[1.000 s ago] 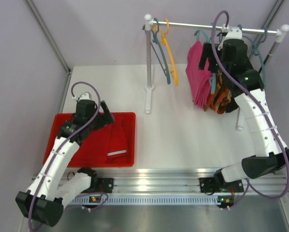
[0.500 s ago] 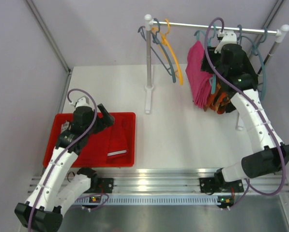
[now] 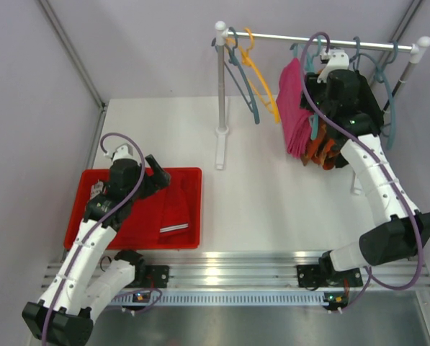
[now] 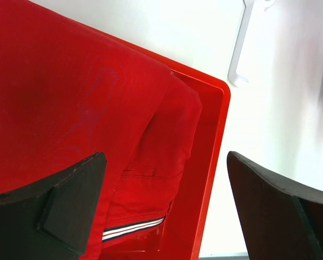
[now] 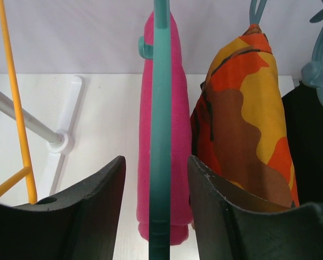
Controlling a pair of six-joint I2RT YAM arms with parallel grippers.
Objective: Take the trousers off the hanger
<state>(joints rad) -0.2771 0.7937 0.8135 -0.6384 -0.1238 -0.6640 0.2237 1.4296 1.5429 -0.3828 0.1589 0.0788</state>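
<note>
The magenta pink trousers (image 3: 295, 119) hang on a teal hanger (image 5: 161, 135) from the rail (image 3: 287, 36). My right gripper (image 5: 157, 162) stands open astride the bar of a separate, empty teal hanger, with a narrow gap on each side. To its right hang the orange camouflage trousers (image 5: 248, 124) and, at the edge, black trousers (image 5: 307, 151). The red trousers (image 3: 175, 209) lie in the red tray (image 3: 92, 216). Above them hovers my left gripper (image 4: 165, 157), wide open and holding nothing.
An empty yellow hanger (image 3: 261, 86) and an empty blue-grey hanger (image 3: 240, 83) hang at the rail's left end, next to the white rack post (image 3: 220, 94). The rack's foot (image 3: 220, 151) rests on the table right of the tray. Grey walls enclose the table.
My right gripper's jaws have narrowed around the teal hanger and the arm has shifted slightly left. The empty hangers have swung right. My left arm shifted slightly over the tray, then held still.
</note>
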